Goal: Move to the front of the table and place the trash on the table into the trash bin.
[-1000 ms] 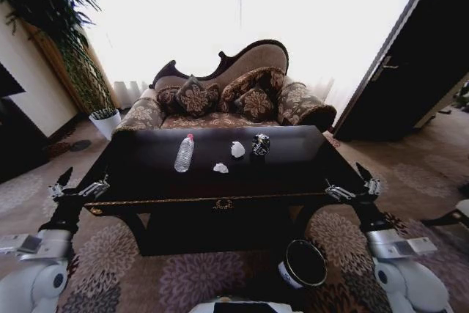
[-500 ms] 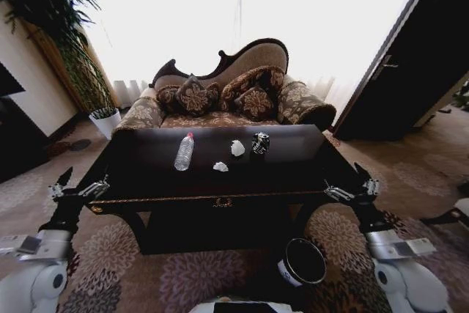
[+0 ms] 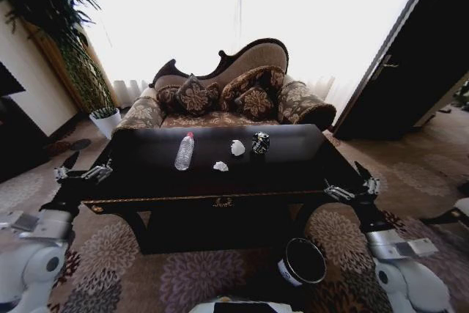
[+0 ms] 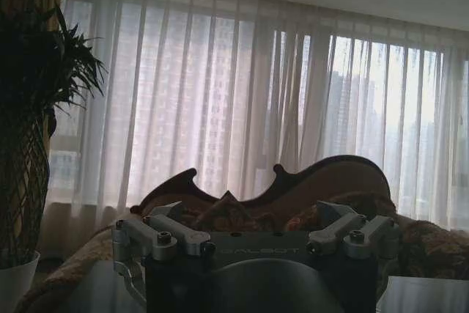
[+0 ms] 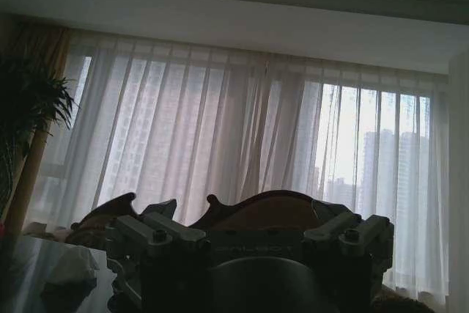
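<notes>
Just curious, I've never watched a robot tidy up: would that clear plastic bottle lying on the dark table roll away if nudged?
Probably: the plastic bottle lies on its side on the glossy table. It looks clear, perhaps empty, so likely light and easily dented.

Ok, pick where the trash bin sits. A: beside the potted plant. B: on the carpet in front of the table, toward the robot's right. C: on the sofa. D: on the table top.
B: the trash bin stands on the patterned carpet below the table front, toward the right arm.
</notes>
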